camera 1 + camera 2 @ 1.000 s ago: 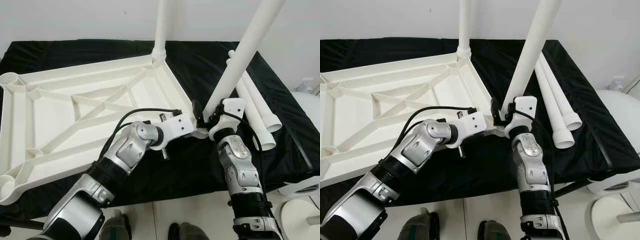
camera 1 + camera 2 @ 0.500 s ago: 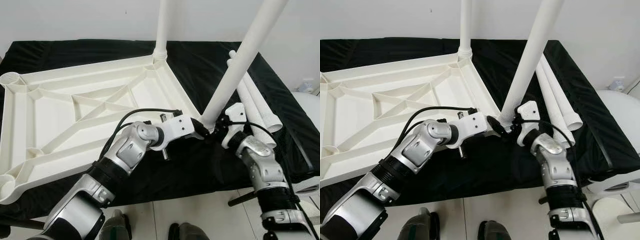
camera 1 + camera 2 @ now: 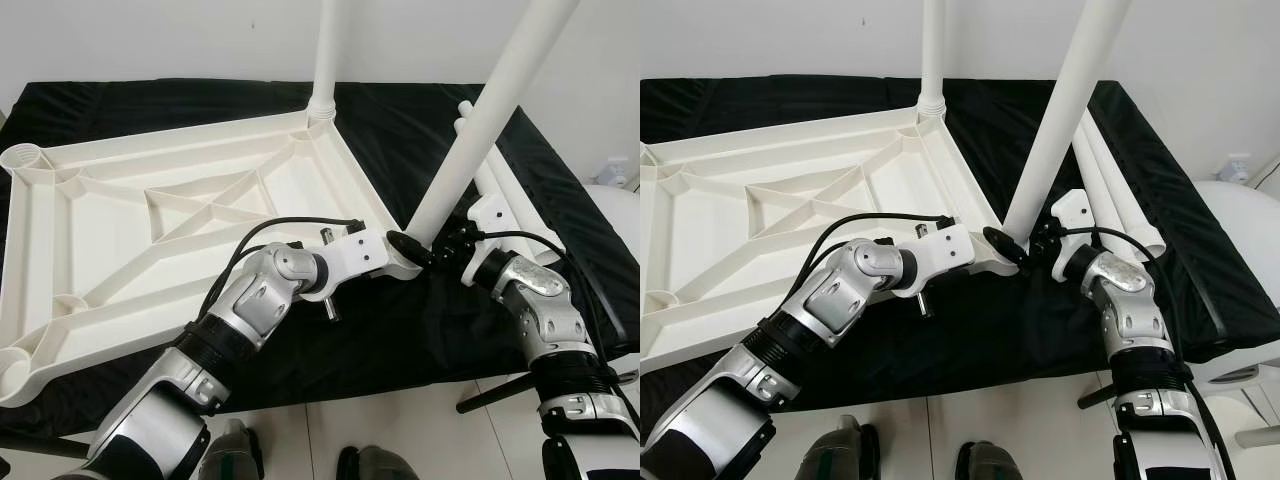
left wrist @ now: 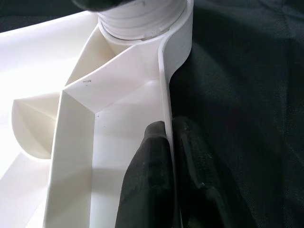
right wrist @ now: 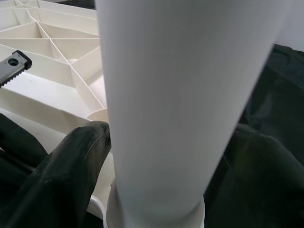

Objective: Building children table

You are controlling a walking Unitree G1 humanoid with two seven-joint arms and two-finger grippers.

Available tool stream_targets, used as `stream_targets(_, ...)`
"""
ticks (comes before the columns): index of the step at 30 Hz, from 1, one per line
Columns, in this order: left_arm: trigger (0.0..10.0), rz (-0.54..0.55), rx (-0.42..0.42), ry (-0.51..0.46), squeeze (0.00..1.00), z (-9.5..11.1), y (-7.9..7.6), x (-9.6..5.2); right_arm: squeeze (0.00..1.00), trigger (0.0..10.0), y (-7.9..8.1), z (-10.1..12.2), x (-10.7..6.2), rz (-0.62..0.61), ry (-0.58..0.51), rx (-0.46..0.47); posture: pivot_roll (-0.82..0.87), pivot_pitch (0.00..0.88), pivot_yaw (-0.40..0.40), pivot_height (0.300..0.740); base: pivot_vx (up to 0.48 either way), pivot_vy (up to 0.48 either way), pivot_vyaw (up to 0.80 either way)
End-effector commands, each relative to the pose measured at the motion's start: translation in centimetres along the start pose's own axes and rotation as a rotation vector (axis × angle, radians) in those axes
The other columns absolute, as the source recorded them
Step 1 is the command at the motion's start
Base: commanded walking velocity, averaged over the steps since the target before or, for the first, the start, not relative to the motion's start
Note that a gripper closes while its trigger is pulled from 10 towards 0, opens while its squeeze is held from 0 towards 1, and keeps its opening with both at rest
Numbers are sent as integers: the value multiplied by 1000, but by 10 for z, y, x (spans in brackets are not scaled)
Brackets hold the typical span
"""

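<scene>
Right gripper (image 3: pixel 1040 243) hugs the second leg (image 3: pixel 1060 110) at the tabletop's (image 3: pixel 150 215) near corner, left gripper (image 4: pixel 166 142) pinches its rim, one leg (image 3: pixel 931 55) stands at the far corner, and two legs (image 3: pixel 1115 215) wait on the worktop's (image 3: pixel 1200 280) right edge.

shiny silver arms with black joint bands, white wrist housings, looping black cables, chunky matte black pincer fingers (image 4: pixel 151 175)

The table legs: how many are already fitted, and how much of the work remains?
One leg stands in the far corner of the tabletop. A second leg is being seated at the near corner, right gripper around its base, left gripper pinching the rim. Two spare legs still lie on the black cloth.
</scene>
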State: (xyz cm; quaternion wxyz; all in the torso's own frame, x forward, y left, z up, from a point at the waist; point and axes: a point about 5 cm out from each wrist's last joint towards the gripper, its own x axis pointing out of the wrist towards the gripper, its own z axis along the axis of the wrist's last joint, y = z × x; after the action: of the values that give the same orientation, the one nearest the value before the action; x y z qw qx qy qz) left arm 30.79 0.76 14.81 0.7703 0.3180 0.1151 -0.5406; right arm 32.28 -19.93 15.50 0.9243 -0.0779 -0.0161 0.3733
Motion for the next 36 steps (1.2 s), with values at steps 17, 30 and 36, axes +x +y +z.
stream_targets(17, 10000, -4, 59, -51, 0, 15, 1, 0, 0, 10000, -6, -4, -6, -10, -10, 22, -35, 59, -15, 740, 0, 0, 0)
stream_targets(30, 10000, -6, 53, -52, 0, 14, -2, 1, 0, 10000, 19, 0, 8, -99, -84, 74, -37, 63, -24, 740, 0, 0, 0)
stream_targets(36, 10000, -10, 54, -51, 0, 14, -3, 1, 0, 10000, 27, 7, 17, -182, -121, 80, -35, 58, -30, 740, 0, 0, 0)
